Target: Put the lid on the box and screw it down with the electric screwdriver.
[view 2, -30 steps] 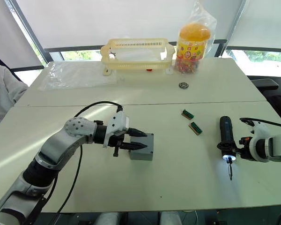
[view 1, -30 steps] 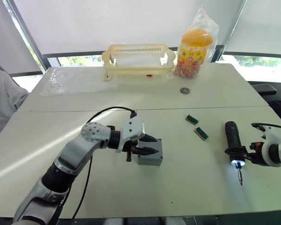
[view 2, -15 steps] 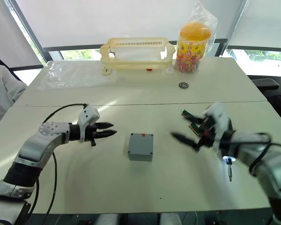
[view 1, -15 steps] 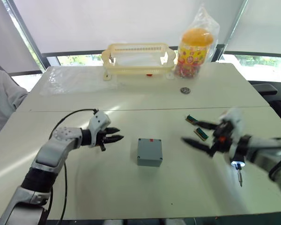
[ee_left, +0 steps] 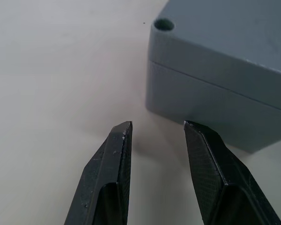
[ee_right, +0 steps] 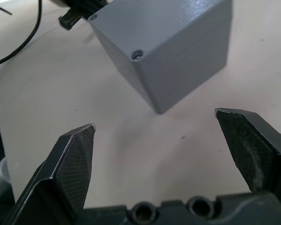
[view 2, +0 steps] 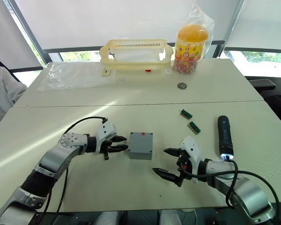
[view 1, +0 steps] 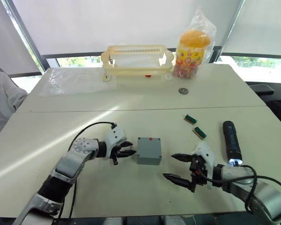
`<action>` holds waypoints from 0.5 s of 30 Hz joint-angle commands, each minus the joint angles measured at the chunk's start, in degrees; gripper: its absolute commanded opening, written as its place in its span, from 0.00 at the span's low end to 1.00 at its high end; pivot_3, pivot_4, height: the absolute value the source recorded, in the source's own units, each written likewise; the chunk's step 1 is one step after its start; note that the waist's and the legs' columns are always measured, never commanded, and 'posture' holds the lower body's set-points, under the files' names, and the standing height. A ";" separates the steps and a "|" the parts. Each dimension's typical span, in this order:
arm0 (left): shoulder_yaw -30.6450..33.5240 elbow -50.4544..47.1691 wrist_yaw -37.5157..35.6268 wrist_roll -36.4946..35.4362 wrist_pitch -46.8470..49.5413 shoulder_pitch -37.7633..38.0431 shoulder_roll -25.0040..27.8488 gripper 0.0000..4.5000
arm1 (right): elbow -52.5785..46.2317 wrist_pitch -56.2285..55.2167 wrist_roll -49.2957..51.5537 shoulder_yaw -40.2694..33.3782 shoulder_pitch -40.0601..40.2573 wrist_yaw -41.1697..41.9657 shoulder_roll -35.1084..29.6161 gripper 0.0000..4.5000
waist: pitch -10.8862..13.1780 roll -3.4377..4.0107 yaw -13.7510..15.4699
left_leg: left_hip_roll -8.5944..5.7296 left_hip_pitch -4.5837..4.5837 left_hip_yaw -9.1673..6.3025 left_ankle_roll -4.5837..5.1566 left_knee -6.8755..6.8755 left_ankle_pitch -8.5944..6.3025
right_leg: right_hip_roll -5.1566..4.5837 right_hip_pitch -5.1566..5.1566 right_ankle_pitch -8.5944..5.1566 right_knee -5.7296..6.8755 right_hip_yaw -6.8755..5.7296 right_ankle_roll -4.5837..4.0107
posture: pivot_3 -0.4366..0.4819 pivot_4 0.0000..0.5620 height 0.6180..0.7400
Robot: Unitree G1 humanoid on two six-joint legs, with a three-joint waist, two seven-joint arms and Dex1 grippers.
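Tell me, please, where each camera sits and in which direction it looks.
Left and right eye views: on the head, looking forward and down at the table, with both arms showing.
Left wrist view: along the open left gripper toward the box.
Right wrist view: along the wide-open right gripper toward the same box, lid on.
All views share the box; the electric screwdriver lies on the table.

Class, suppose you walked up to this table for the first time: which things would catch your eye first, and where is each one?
The grey box with the lid already on it stands mid-table, between the left gripper, open just beside it, and the right gripper, open wide on its other side. The electric screwdriver lies on the table to the right, its tip light glowing. At the far edge stand a pale yellow basket and an orange-lidded jar in a bag.
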 commanded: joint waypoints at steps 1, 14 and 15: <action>-1.39 2.39 -1.19 2.27 -3.54 -2.62 -0.61 0.39 | -1.54 0.97 -0.94 3.58 -1.60 0.59 1.45 0.99 | 0.00 0.00 0.01 | 0.00 -0.01 0.00 0.00 0.00 0.00 | 0.00 0.00 0.00 0.00 -0.01 0.00 | 0.48 0.27 1.00; -4.62 24.47 -2.31 10.43 -19.12 -13.84 -8.76 0.39 | -3.86 10.53 2.94 5.11 -5.61 -0.80 6.72 0.99 | -0.06 -0.04 0.48 | -0.10 -0.02 -0.09 0.00 0.12 0.00 | -0.04 0.07 0.04 0.03 -0.08 0.07 | 0.48 0.27 1.00; -4.56 25.77 -2.25 11.16 -20.28 -14.38 -8.82 0.39 | -4.18 10.48 2.57 4.36 -5.19 -0.74 5.77 0.99 | -0.06 -0.05 0.51 | -0.10 -0.03 -0.10 0.00 0.13 0.00 | -0.04 0.08 0.04 0.02 -0.09 0.08 | 0.48 0.27 1.00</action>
